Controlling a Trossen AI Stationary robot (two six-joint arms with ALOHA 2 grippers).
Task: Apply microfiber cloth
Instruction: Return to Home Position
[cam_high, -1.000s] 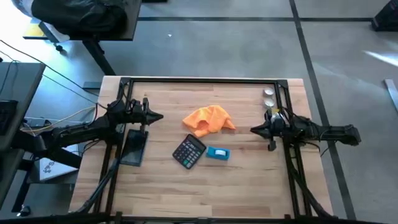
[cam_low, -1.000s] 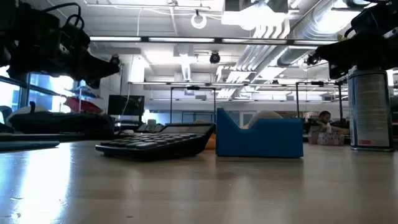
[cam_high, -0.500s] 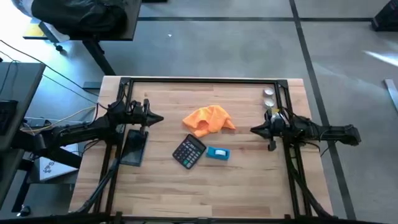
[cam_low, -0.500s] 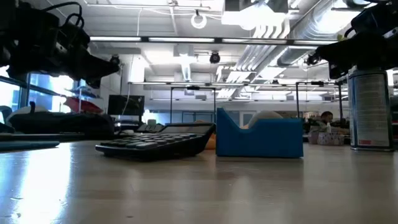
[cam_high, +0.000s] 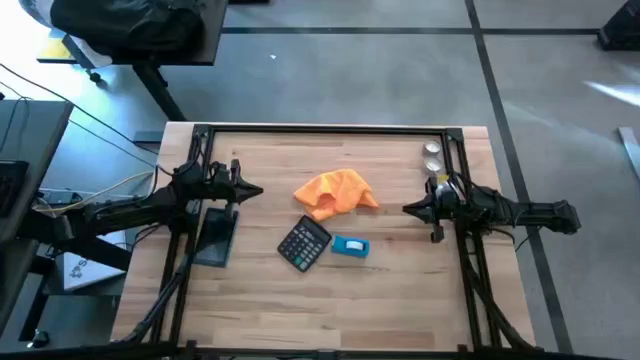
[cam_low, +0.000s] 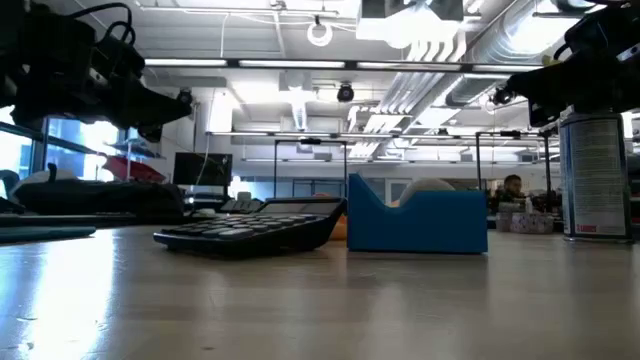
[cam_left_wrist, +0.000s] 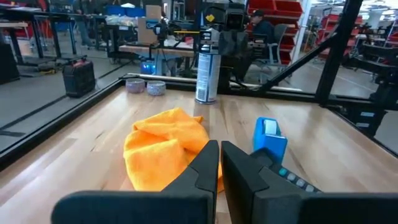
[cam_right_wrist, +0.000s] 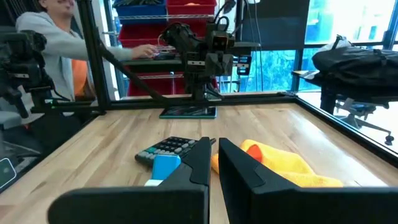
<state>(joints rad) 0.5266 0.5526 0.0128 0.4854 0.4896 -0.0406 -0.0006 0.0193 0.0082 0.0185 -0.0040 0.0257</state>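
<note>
At table's left side, left gripper (cam_left_wrist: 219, 150): fingers (cam_left_wrist: 205, 167) drawn together to a thin slit, nothing held; tips raised off the wood, pointing toward the table's middle; arm stretched in from the left edge. Right gripper (cam_right_wrist: 214, 150): fingers (cam_right_wrist: 198, 163) likewise all but closed, nothing between them; raised above the right side, pointing back at the left gripper; arm stretched in from the right edge. Cloth (cam_high: 336, 192): orange, crumpled in loose folds, lying on the table (cam_high: 400, 300) near its middle, toward the far side; between the two grippers and apart from both. Calculator (cam_high: 303, 243): black, flat, set at an angle, just beside the cloth's near edge. Tape dispenser: small, blue with a white roll of tape, just beside the calculator on its right. Tablet (cam_high: 216, 238): dark slab, flat on the wood, partly under the left arm, well apart from the cloth. Spray can (cam_left_wrist: 206, 76): upright, at the right side by the right arm's wrist. Two tins (cam_high: 432, 156): small, round, silvery, side by side near the far right corner, just beyond the can. Frame (cam_high: 330, 129): black rails around the table's edge. Beyond the table: a workshop with shelving, and a person in a grey sleeve (cam_right_wrist: 59, 38) at the right wrist view's far side.
</note>
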